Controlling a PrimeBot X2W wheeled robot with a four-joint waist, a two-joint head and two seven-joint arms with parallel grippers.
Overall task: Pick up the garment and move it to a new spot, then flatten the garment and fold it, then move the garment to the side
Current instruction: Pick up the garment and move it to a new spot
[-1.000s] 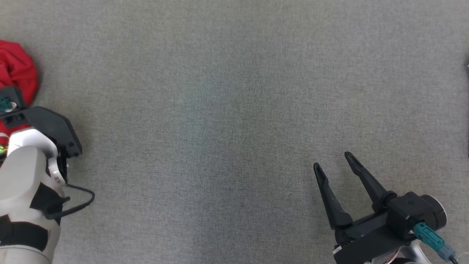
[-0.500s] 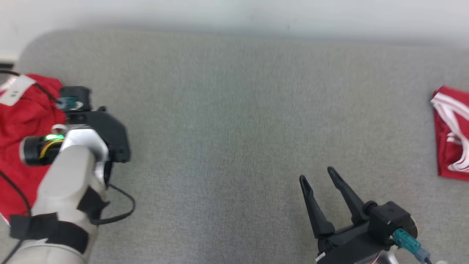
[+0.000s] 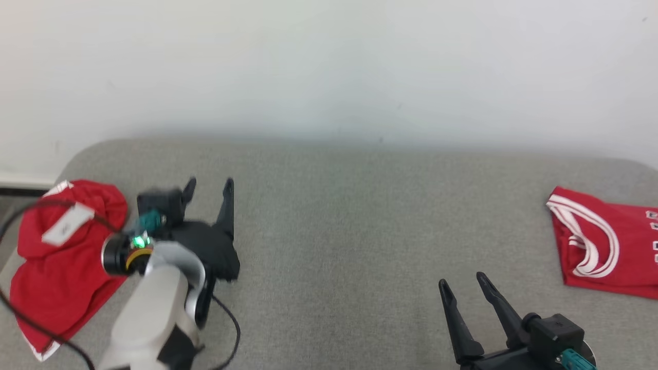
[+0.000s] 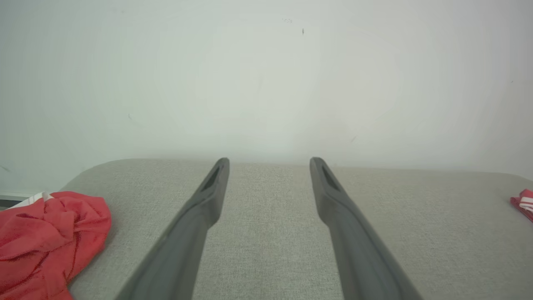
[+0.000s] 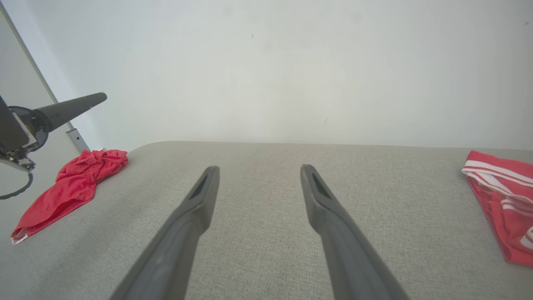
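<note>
Our left pincer (image 3: pixel 209 184) stands wide with nothing between its fingers. It is poised above the grey surface (image 3: pixel 360 231), just beside the crumpled red garment (image 3: pixel 61 257), which lies heaped at the far left end, close to the rounded corner and the edge. Our right pincer (image 3: pixel 461 280) is equally wide and empty, well apart toward the lower right, and a second red garment with white stripes (image 3: pixel 606 252) lies flat at the right end. We judge the heap to be the piece we must handle, and the risks gather round it. So near the edge, a sideways nudge or a shallow pinch could push it over rather than lift it. A dark cable (image 3: pixel 38 329) from our left arm crosses in front of the cloth and could hook a fold as we reach. Bunched as it is, we may catch only one layer, so it would hang twisted and resist flattening.
</note>
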